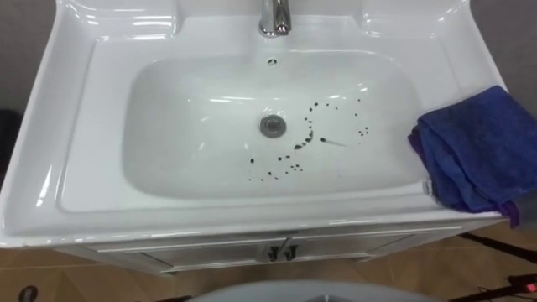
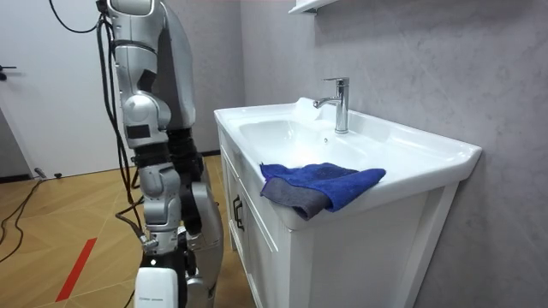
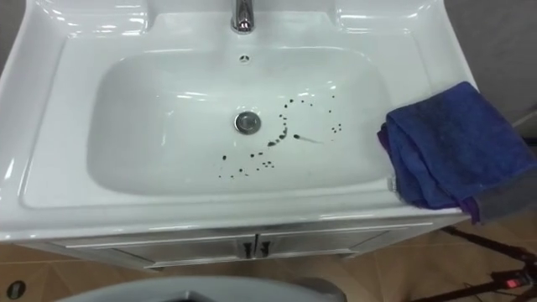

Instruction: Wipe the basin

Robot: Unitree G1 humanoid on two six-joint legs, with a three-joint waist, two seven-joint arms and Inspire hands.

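Observation:
A white ceramic basin (image 1: 92,126) lies straight below me, with a chrome drain (image 1: 272,126) in the middle of its bowl. Dark spots and streaks (image 1: 306,143) are scattered over the bowl's floor, to the right of the drain and in front of it. A folded blue cloth (image 1: 482,147) lies on the basin's right rim and hangs a little over the front corner; it is also the blue cloth (image 2: 321,181) in the room view. I stand upright in front of the basin. My right hand (image 2: 160,287) hangs low at my side, away from the cloth.
A chrome tap (image 1: 274,17) stands at the back of the basin, above a small overflow hole (image 1: 271,61). Under the basin is a white cabinet (image 1: 277,249) with two door handles. A grey wall is behind it, and wood floor around.

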